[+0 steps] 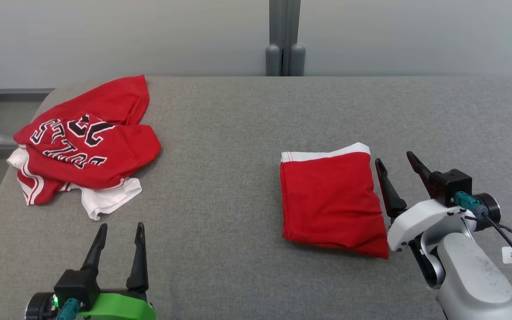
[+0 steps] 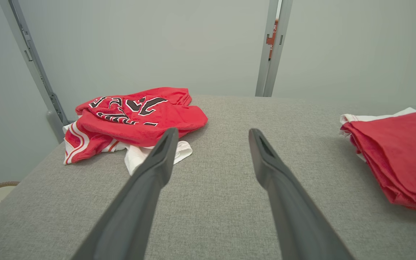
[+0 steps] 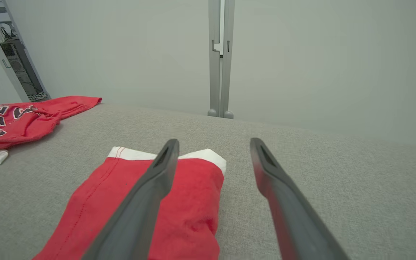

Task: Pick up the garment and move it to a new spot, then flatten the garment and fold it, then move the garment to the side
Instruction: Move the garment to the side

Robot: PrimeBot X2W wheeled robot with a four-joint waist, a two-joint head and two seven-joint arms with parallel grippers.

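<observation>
Two empty grippers gape wide: right gripper [image 1: 394, 158] beside the folded garment [image 1: 331, 200] at four o'clock, apparently set aside; left gripper [image 1: 121, 225] facing the crumpled jersey [image 1: 87, 142] at ten o'clock.

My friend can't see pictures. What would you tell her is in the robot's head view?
A folded red garment with a white edge lies on a grey table, the robot's open right gripper just beside it. A crumpled red and white jersey lies at the table's left, and the open left gripper sits empty at the front.
</observation>
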